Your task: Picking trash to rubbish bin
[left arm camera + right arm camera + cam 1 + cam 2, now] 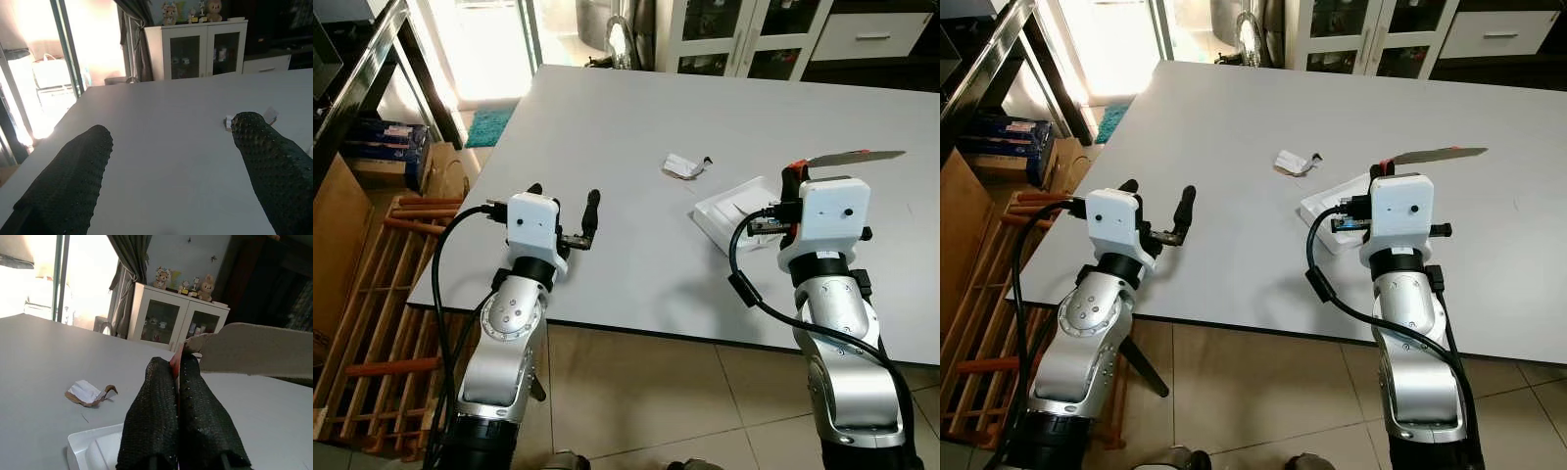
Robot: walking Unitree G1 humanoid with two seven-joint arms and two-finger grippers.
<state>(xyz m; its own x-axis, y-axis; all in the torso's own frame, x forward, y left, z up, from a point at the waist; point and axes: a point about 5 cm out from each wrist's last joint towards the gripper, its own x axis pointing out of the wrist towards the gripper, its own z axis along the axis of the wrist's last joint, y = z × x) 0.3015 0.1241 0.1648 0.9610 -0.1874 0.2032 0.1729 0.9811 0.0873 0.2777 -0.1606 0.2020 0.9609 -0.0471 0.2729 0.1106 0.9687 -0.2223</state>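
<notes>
A: Which way is the flat strip of trash [855,156] pointing?

B: Its long axis is running roughly level, sticking out from the fingertips toward the robot's right, above the grey tabletop [626,127]. One end, by a red bit, is sitting between the fingers.

A: So the right end effector [794,174] is gripping it?

B: Yes, its two black fingers [161,421] are pressed together and pinching the strip's near end; the rest is hanging free beyond them.

A: And the left end effector [564,207]?

B: It is hovering over the near left part of the tabletop with fingers spread wide, holding nothing.

A: What else is lying around?

B: A white tray [729,211] is resting on the tabletop just under and beside the right end effector. A crumpled wrapper [684,166], white with a brown edge, is lying farther out, between the two arms and apart from the tray. Beyond the tabletop a white glass-door cabinet [195,49] is standing, and wooden slats [382,294] are lying on the floor to the robot's left
</notes>
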